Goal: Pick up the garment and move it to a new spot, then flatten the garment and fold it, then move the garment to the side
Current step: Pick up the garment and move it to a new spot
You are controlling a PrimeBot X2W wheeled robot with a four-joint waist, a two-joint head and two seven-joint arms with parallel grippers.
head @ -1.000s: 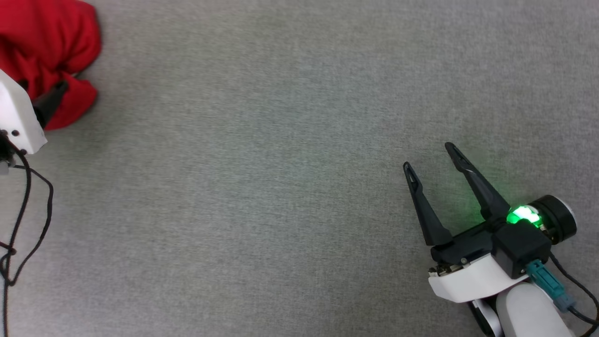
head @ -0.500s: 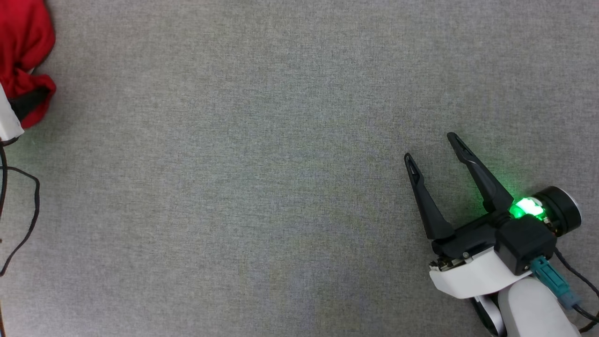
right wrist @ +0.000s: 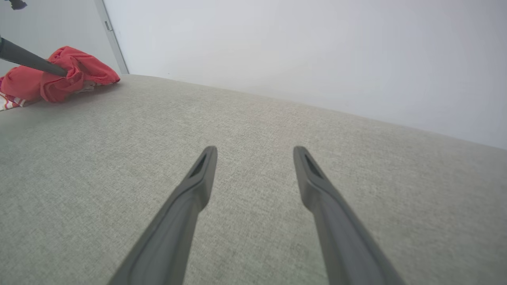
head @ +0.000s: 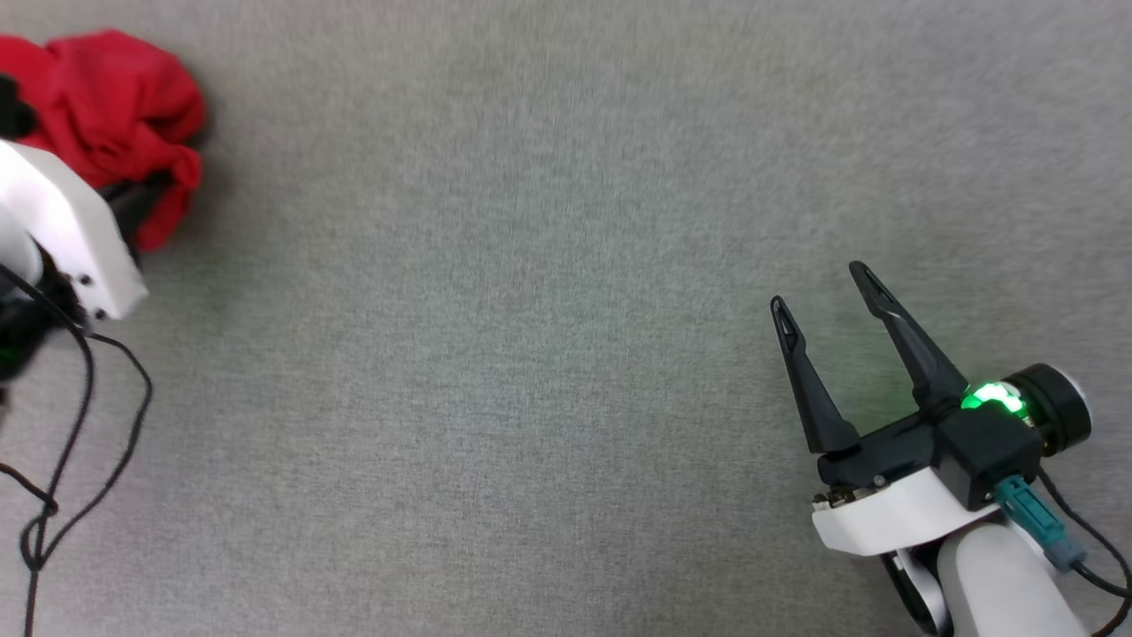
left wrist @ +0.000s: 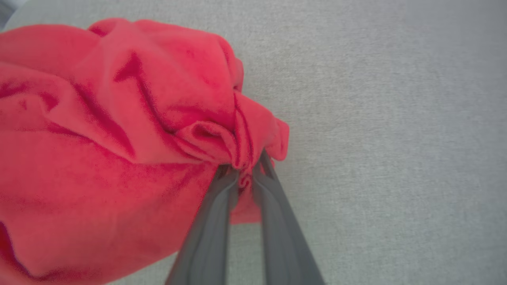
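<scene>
Nothing written could be read in any view: no word, number, brand or sign. The garment (head: 110,115), bunched at ten o'clock in the head view, showed plain red folds, with no lettering legible on them. At nine o'clock in the right wrist view, a sliver of its red-and-white striped trim (right wrist: 9,103) bore a pattern, not characters.

One garment (head: 106,97) is counted. Two grippers are seen, the left gripper (left wrist: 245,171) and the right gripper (head: 819,287), with two fingers (right wrist: 198,186) on each. One green light (head: 990,398) and one plug (head: 1030,520) are counted.
</scene>
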